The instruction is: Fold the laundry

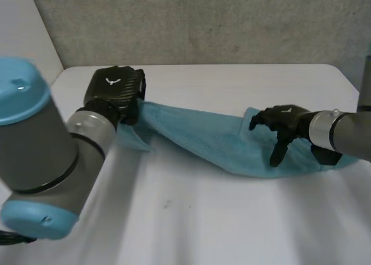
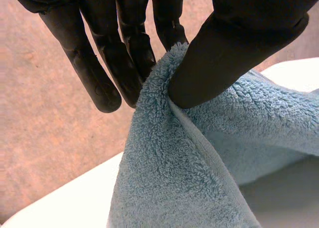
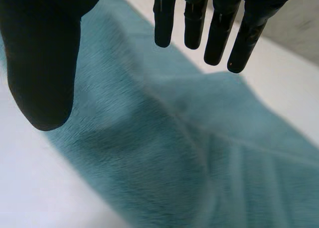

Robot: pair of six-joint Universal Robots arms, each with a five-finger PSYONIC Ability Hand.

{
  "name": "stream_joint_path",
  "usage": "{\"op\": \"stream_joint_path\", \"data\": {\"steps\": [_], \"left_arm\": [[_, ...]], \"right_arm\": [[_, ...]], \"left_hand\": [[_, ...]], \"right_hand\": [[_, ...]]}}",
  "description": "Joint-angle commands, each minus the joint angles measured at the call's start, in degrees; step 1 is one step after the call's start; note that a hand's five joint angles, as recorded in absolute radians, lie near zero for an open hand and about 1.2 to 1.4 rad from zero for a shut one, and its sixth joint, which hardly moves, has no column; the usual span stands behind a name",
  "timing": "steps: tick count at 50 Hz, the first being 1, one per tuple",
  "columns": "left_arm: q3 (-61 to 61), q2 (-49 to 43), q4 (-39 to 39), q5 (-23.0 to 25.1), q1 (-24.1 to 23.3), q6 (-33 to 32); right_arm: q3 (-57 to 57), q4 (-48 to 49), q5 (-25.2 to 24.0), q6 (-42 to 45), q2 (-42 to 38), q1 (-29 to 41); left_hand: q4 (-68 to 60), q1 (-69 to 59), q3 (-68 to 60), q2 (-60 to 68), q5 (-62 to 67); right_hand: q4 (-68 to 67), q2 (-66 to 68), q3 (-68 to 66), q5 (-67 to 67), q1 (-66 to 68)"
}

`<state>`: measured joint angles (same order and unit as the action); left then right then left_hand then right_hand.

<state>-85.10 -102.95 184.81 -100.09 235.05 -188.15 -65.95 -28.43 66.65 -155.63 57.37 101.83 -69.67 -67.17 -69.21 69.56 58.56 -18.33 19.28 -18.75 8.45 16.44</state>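
A blue towel (image 1: 220, 143) lies stretched in a rumpled band across the middle of a white table (image 1: 191, 230), running from the upper left of the frame to the right edge. A grey wall (image 1: 191, 21) fills the top of the frame.

At the upper left, the robot's left hand (image 1: 116, 88) grips one end of the towel and holds it a little above the table. In the left wrist view, the thumb (image 2: 224, 58) presses a bunched edge of thick terry cloth against the fingers (image 2: 129, 63), so this hand is pinching the towel. The left arm (image 1: 35, 155), grey with light-blue caps, fills the lower left of the frame.

At the right, the right hand (image 1: 284, 123) is over the other part of the towel. One finger points down toward the cloth, but contact cannot be confirmed. In the right wrist view its fingers are straight and spread away from the thumb, with the towel beneath the palm. This hand is open and holds nothing.

The folding looks to be at an early stage. The towel is loose and creased, and no neat fold is visible. It probably needs flattening, then its ends brought together.

No brand, label or readable writing is visible. Each hand has a small white mark (image 1: 111, 80) on its back, a symbol rather than lettering.
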Motion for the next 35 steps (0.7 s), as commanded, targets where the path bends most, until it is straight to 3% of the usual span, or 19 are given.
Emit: {"op": "stream_joint_path", "data": {"steps": [1, 7, 9, 10, 11, 12, 13, 14, 20, 23, 25, 26, 27, 28, 30, 35], "left_arm": [[-4.2, 4.3, -0.1, 0.1, 0.5, 0.0], [-8.2, 6.8, 2.0, 0.1, 1.0, -0.1], [-9.4, 6.9, 3.4, 0.1, 1.9, -0.1], [-9.4, 6.9, 3.5, 0.1, 1.9, -0.1], [-9.6, 6.9, 4.1, 0.2, 2.6, -0.1], [-9.6, 6.9, 4.1, 0.2, 2.6, -0.1], [-9.6, 6.5, 4.7, 0.4, 3.6, -0.2], [-9.2, 5.9, 5.7, 1.1, 4.4, -0.6], [-4.0, 0.5, 11.6, 4.8, 7.1, -4.2], [4.6, -3.9, 15.2, 5.9, 8.5, -8.6], [14.7, -7.5, 18.2, 6.6, 8.8, -11.2], [14.8, -7.5, 18.2, 6.6, 8.8, -11.2], [20.0, -8.7, 20.3, 6.5, 9.0, -11.4], [20.1, -8.8, 20.3, 6.5, 9.0, -11.4], [26.5, -9.9, 25.6, 6.7, 9.2, -11.5], [26.7, -9.9, 31.7, 6.7, 10.1, -11.4]], "right_arm": [[7.9, -4.5, -1.8, 1.9, -8.2, 0.0], [10.9, -5.8, -0.7, 6.7, -14.7, 0.0], [13.1, -6.6, -0.6, 8.6, -17.1, 0.0], [13.1, -6.6, -0.6, 8.6, -17.1, 0.0], [14.2, -6.5, -0.9, 8.3, -17.7, 0.1], [14.2, -6.5, -0.9, 8.3, -17.7, 0.1], [15.5, -5.8, -0.9, 7.8, -17.8, 0.2], [17.5, -4.4, -0.7, 6.8, -17.7, 0.3], [27.1, 5.7, 2.9, -1.3, -16.6, 0.6], [32.6, 13.8, 5.1, -6.6, -11.1, 0.7], [33.3, 25.5, 7.3, -10.5, -5.0, 1.0], [33.3, 25.5, 7.4, -10.5, -5.0, 1.0], [30.9, 32.7, 9.5, -11.4, -2.4, 1.0], [30.9, 32.7, 9.6, -11.4, -2.3, 1.0], [21.0, 45.7, 12.8, -11.7, 4.2, 1.0], [4.7, 52.7, 11.3, -10.6, 13.4, 0.5]], "left_hand": [[-10.3, -12.8, -10.8, 10.4, 11.4], [-10.3, -12.8, -10.8, 10.4, 11.4], [-10.3, -12.8, -10.8, 10.4, 11.4], [-10.3, -12.8, -10.8, 10.4, 11.4], [-10.3, -12.8, -10.8, 10.4, 11.4], [-10.3, -12.8, -10.8, 10.4, 11.4], [-10.3, -12.8, -10.8, 10.4, 11.4], [-10.3, -12.8, -10.8, 10.4, 11.4], [-10.3, -12.8, -10.8, 10.4, 11.4], [-10.3, -12.8, -10.8, 10.4, 11.4], [-10.3, -12.8, -10.8, 10.4, 11.4], [-10.3, -12.8, -10.8, 10.4, 11.4], [-10.3, -12.8, -10.8, 10.4, 11.4], [-10.3, -12.8, -10.8, 10.4, 11.4], [-10.3, -12.8, -10.8, 10.4, 11.4], [-10.3, -12.8, -10.8, 10.4, 11.4]], "right_hand": [[-0.7, -0.3, -0.3, 0.6, 2.6], [-1.5, 0.6, -1.1, 1.4, 3.4], [-14.4, 13.4, -14.0, 14.3, 16.3], [-14.5, 13.5, -14.0, 14.3, 16.4], [-30.4, 29.5, -30.0, 30.3, 32.3], [-30.6, 29.7, -30.2, 30.5, 32.5], [-52.3, 51.3, -51.8, 52.1, 54.2], [-61.6, 60.6, -61.2, 61.5, 63.5], [-61.7, 60.7, -61.3, 61.6, 63.6], [-61.7, 60.7, -61.3, 61.6, 63.6], [-61.7, 60.7, -61.3, 61.6, 63.6], [-61.7, 60.7, -61.3, 61.6, 63.6], [-61.7, 60.7, -61.3, 61.6, 63.6], [-61.7, 60.7, -61.3, 61.6, 63.6], [-61.7, 60.7, -61.3, 61.6, 63.6], [-61.7, 60.7, -61.3, 61.6, 63.6]]}}
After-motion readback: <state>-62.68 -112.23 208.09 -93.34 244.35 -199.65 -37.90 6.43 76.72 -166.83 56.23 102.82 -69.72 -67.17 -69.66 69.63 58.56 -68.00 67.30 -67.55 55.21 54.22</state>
